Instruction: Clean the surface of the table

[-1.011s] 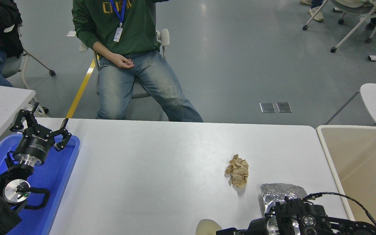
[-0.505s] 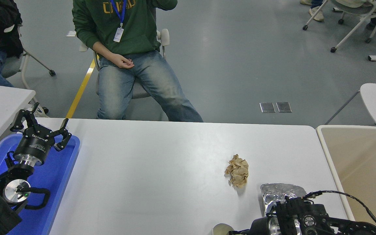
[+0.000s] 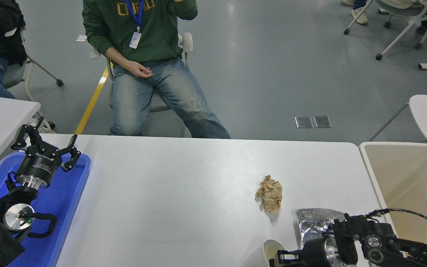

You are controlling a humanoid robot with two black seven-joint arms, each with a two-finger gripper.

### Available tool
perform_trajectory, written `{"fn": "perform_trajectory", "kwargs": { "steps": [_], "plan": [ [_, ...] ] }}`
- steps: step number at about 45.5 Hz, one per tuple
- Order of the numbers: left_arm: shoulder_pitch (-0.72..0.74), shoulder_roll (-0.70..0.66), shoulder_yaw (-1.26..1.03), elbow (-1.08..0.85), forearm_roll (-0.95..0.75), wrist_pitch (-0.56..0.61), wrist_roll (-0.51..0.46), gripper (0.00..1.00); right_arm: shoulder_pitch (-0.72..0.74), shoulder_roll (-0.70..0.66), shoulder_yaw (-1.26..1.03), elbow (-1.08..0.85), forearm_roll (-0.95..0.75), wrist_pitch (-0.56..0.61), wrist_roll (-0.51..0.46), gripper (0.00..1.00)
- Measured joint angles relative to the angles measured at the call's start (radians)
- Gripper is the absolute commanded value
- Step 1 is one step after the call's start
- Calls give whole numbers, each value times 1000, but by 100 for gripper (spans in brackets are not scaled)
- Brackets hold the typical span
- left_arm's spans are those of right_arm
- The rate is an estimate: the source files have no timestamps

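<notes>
The left arm (image 3: 17, 200) was black with a silver wrist ring, a round silver joint cap showing a small green light, white lettering on its cylinder, and spindly linked fingers (image 3: 73, 157). The right arm (image 3: 376, 246) carried a looping black cable and silver collar.

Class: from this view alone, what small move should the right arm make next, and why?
Probably carry the pale cup at the right tool rightwards to the beige bin; it appears held. Paper ball and foil remain on the table.
</notes>
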Motion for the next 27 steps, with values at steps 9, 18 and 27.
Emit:
{"fn": "perform_trajectory", "kwargs": {
  "steps": [9,18,27],
  "plan": [
    [0,0,0,0,0,0,0,100,18,-129,46,58,50,19,0,0],
    [0,0,0,0,0,0,0,100,71,-275,81,107,126,49,-1,0],
    [0,0,0,0,0,0,0,100,152,-410,96,129,207,98,-1,0]
  ]
}}
